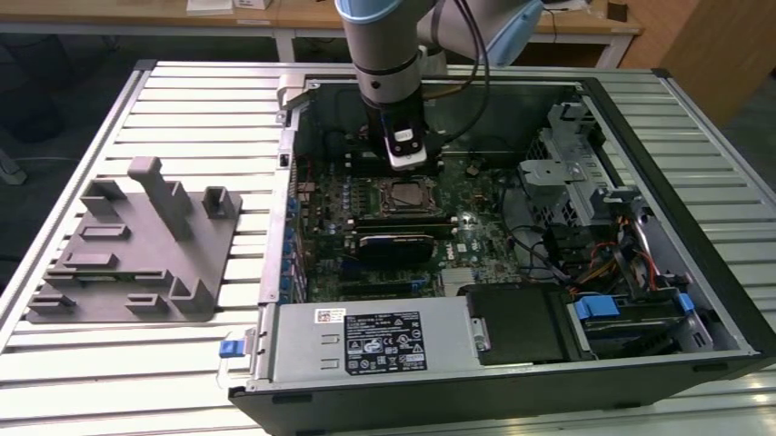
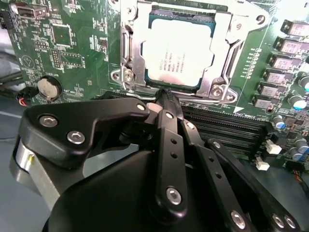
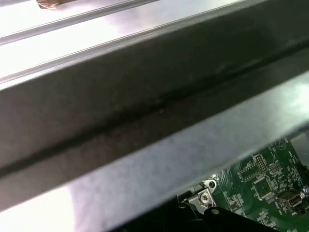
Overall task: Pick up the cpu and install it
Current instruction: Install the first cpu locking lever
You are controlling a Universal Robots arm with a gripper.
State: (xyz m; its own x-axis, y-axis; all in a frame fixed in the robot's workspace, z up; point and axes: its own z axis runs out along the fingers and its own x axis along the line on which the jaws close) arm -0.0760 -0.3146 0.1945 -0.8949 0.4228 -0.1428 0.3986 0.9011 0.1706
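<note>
We see the arm reaching down into the open computer case (image 1: pixel 679 300), which lies on its side on the ribbed metal surface (image 1: pixel 182 100). The cpu (image 2: pixel 179 54) sits flat in its socket on the green motherboard (image 2: pixel 72 48), framed by the silver metal retention bracket (image 2: pixel 126 53); in the exterior view the cpu (image 1: pixel 402 193) lies just below the arm's tip. The claw (image 2: pixel 164 95) hangs just beside the socket's edge, its black fingers (image 2: pixel 169 104) pressed together and gripping nothing, the tips close to the bracket but not on the chip.

Around the socket we find plenty crowding the work. A round coin battery (image 2: pixel 48 87) sits on the board to one side, a row of small dark components (image 2: pixel 285 58) lines the other side, and black memory slots (image 2: pixel 227 128) run just behind the fingertips. In the exterior view a black heatsink block (image 1: pixel 401 243) lies near the socket, the power supply (image 1: pixel 376 341) fills the near corner of the case, and bundled cables (image 1: pixel 594 263) and drive cages stand toward the exterior view's right. The grey plastic fixture tray (image 1: pixel 134 263) rests on the surface well apart, at the exterior view's left. In the first wrist view the dark case wall (image 3: pixel 145 96) blocks most of the board.
</note>
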